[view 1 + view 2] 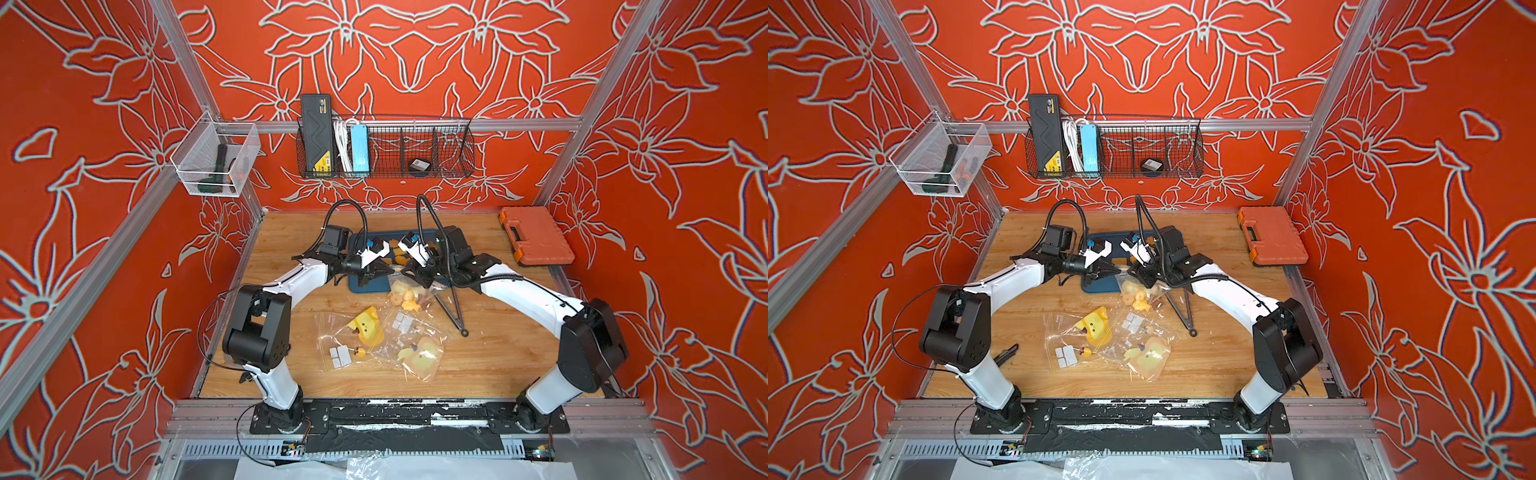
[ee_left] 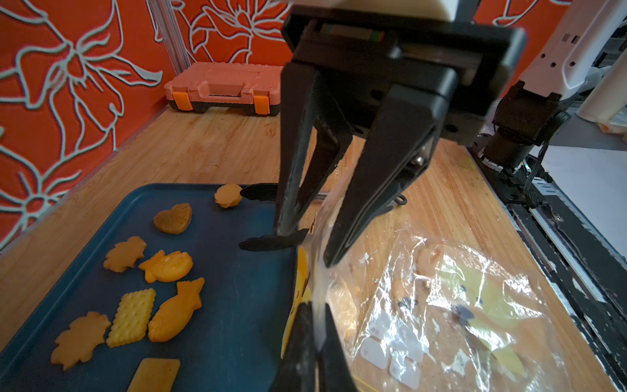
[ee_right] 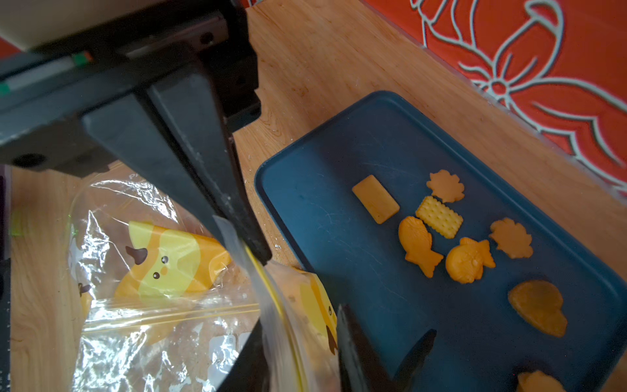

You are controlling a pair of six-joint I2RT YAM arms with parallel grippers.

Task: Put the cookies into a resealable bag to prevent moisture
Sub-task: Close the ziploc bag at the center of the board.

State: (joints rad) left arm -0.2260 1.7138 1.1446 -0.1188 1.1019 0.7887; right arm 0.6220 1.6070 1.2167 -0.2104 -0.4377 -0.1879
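**Layout, both top views.** The dark blue tray (image 1: 360, 286) (image 1: 1098, 286) lies at 12 o'clock from the centre of the wooden surface (image 1: 498, 353). The left arm (image 1: 297, 276) reaches in from 9 o'clock and the right arm (image 1: 528, 293) from 3 o'clock. Their jaws meet tip to tip over the tray's 6 o'clock edge.

**Left jaws.** Together, clamped on the top edge of the resealable bag (image 3: 271, 288). The right wrist view shows both fingers (image 3: 190, 146) pinching the clear film.

**Right jaws.** Slightly apart. The left wrist view shows a gap between the two tips, with the bag's film running through it. Whether either tip presses the film cannot be told.

**The resealable bag.** Its mouth edge is lifted between the two sets of jaws. Its body (image 1: 400, 290) rests on the surface just at 6 o'clock of the tray. Several of the cookies (image 1: 409, 303) lie inside it.

**Cookies on the tray.** Eight (image 2: 168, 266) — three flowers, two fish shapes, a brown heart, a dotted cracker and a plain rectangle — all apart from the bag.

**Other items.**
- Two similar bags (image 1: 365, 330) (image 1: 419, 353) lie flat at 6 o'clock of the held bag.
- Black tongs (image 1: 454, 309) lie at the held bag's 3 o'clock.
- An orange tool case (image 1: 536, 235) sits in the 2 o'clock corner.
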